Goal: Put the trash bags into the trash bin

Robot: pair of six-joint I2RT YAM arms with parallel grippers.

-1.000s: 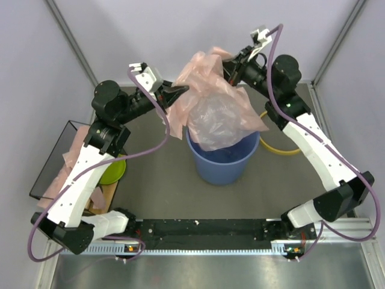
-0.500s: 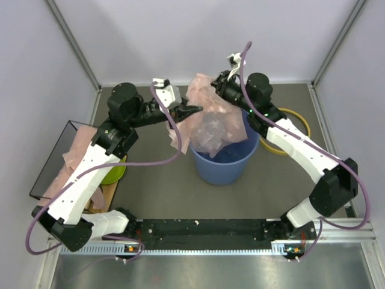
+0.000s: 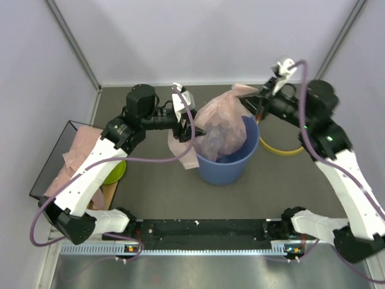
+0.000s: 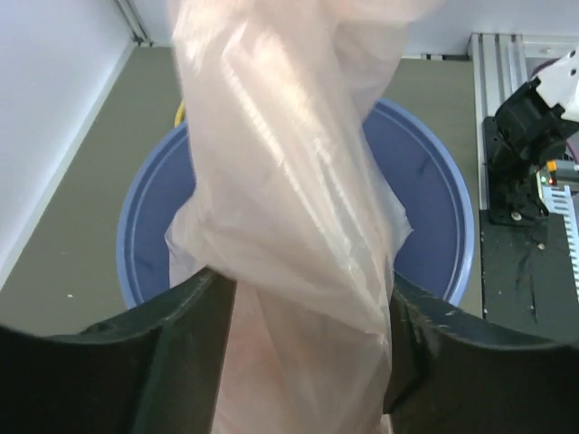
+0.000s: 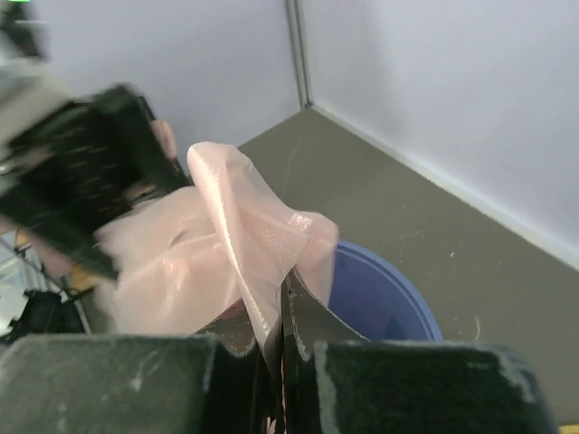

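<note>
Pink, crinkled film dominates the overhead view: a trash bag [image 3: 221, 123] bunches over the far-left part of the trash bin [image 3: 225, 170], its lower folds down inside the mouth and one flap draped outside the left rim. The bin is a round blue plastic bucket, narrowing toward its base, standing mid-table. The left gripper [image 3: 194, 130] sits at the bag's left side, the right gripper [image 3: 252, 96] at its raised upper corner. A loose yellow ring [image 3: 281, 150] lies just right of the bin. Well to the left, a dark-framed box [image 3: 49, 158] holds spare bags [image 3: 77, 147] beside a green bowl [image 3: 113, 172]. Purple cables [image 3: 155, 160] loop along both arms.

From the left wrist, the translucent bag [image 4: 289, 208] hangs as a glossy twisted column that blocks most of the bin's interior. The dark fingers [image 4: 181, 362] of the left gripper [image 4: 308, 287] stand wide apart, released, with the film running loosely between them. The smooth blue rim [image 4: 443, 190] curves behind, and a black arm base [image 4: 517, 154] sits on the rail at right.

From the right wrist, the right gripper [image 5: 280, 330] is clenched on a thin fold of the bag [image 5: 226, 244], which rises in a peaked crease. The blue bin [image 5: 384, 303] shows below it. The left gripper [image 5: 81, 194] is a blurred dark block beyond the plastic, against pale lilac walls [image 5: 434, 99].
</note>
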